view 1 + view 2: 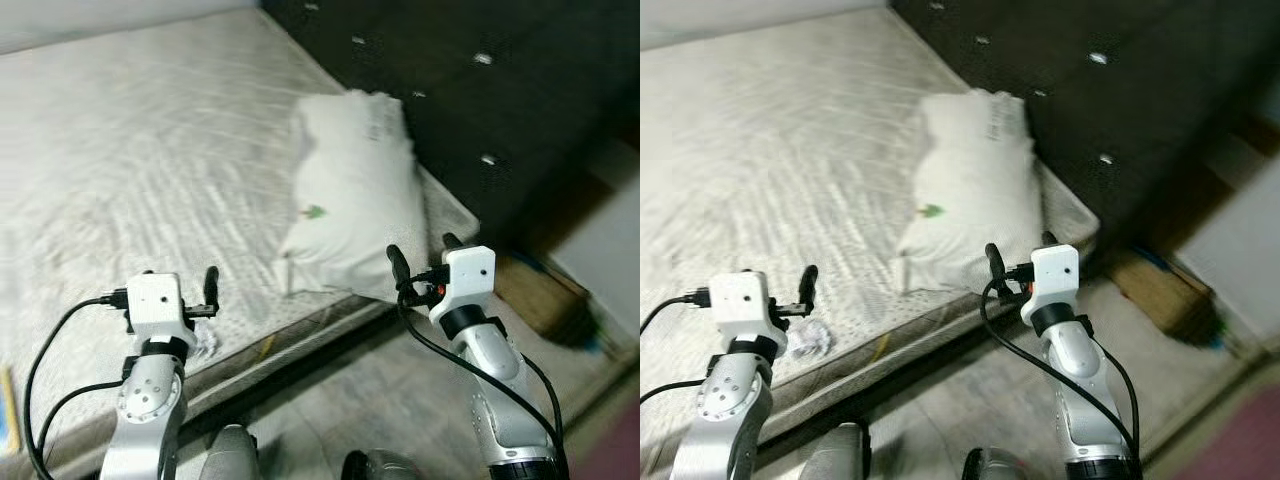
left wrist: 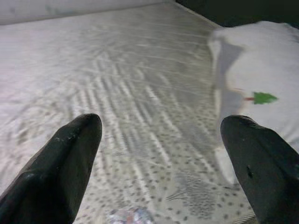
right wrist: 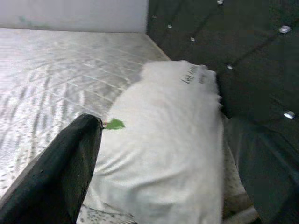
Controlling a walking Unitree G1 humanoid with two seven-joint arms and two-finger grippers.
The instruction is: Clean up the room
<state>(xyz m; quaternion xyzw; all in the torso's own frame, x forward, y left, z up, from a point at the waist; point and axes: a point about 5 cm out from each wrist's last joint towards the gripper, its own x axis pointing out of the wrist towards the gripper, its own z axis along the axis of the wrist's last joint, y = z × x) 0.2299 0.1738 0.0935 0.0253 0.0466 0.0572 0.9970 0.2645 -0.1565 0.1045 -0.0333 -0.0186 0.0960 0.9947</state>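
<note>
Partly blurred pillow (image 1: 350, 190) (label unreadable)

Two silver jointed arms each ended in a white boxy wrist block. Black cables looped from each block. Each tool, left tool (image 1: 205, 290) and right tool (image 1: 424, 254), had long black fingers.

crumpled scrap (image 2: 128, 216) cut off by the frame edge, cardboard box (image 1: 545, 292) blurred, floor (image 1: 400, 400) smeared
</note>
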